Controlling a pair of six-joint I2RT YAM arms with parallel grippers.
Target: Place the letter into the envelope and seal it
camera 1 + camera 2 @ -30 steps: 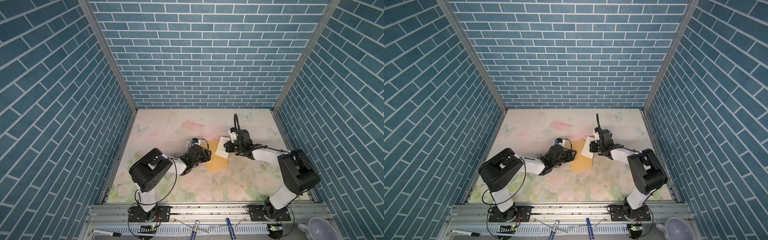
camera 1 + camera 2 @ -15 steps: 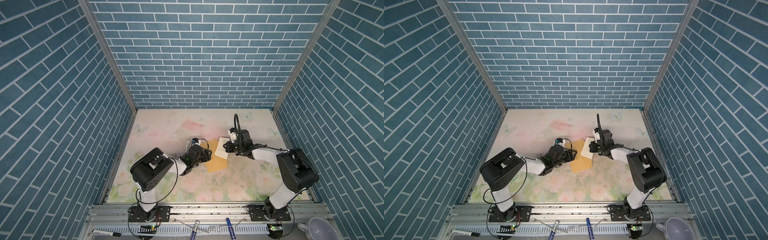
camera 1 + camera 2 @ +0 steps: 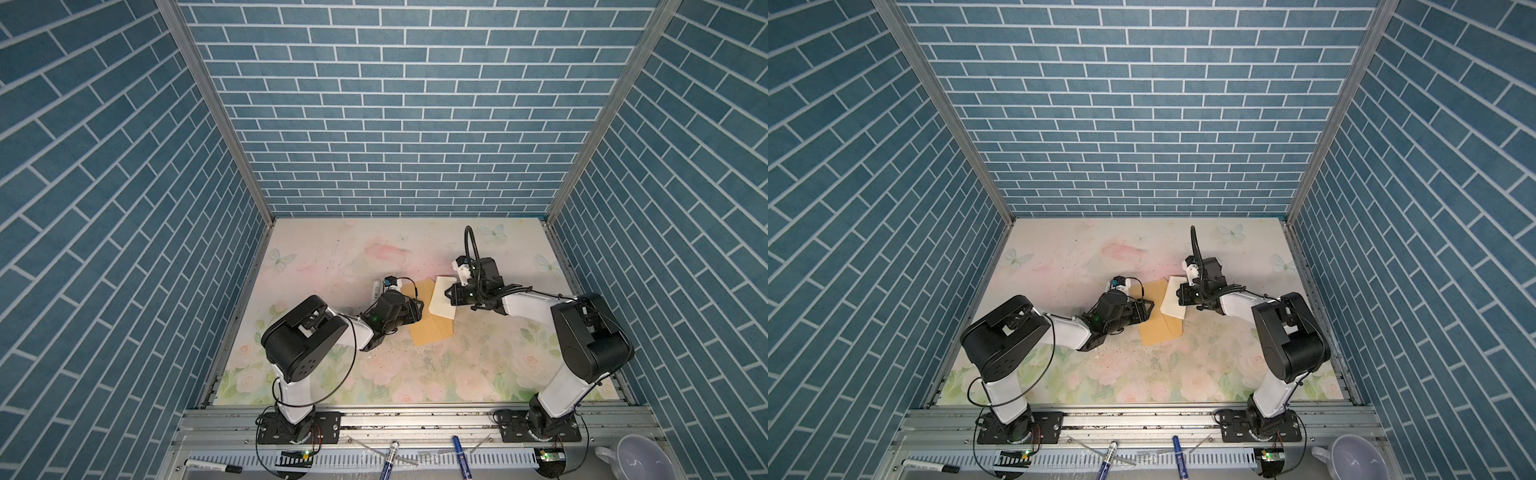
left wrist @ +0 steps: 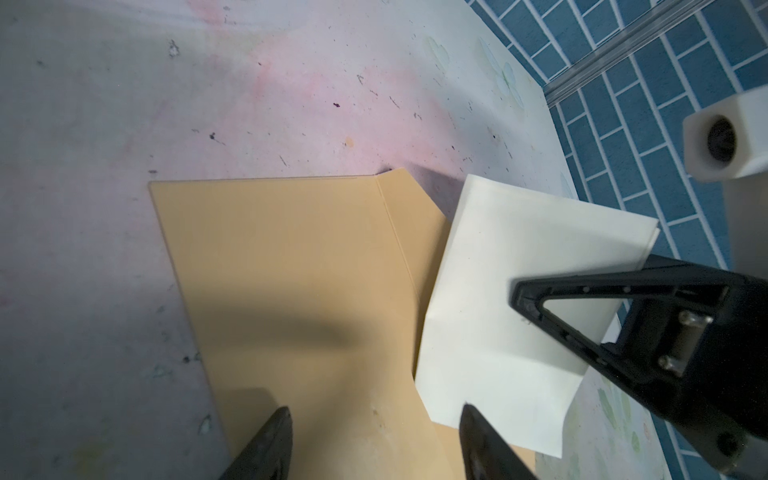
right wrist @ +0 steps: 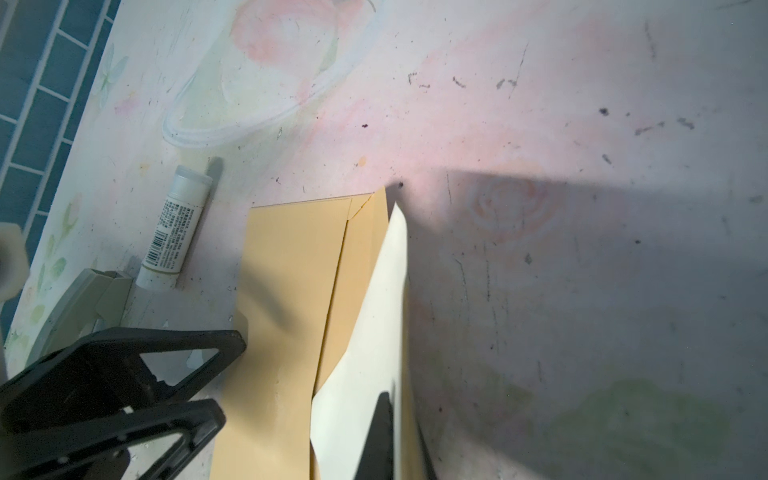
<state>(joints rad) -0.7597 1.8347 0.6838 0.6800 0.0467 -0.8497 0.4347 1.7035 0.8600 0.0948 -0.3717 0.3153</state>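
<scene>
Over envelope [image 4: 291, 270] flap edge, letter [image 4: 519, 291]; left fingers [image 4: 268, 444] apart

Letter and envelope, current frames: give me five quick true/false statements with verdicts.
1. The right gripper is shut on the letter. True.
2. The letter is fully inside the envelope. False: it is outside, held over the envelope's flap end.
3. The left gripper has its jaws apart over the envelope. True.
4. The glue stick stands upright on the envelope. False: it lies on its side on the table, beside the envelope.
5. The envelope's flap is folded shut. False: the flap lies open.
</scene>
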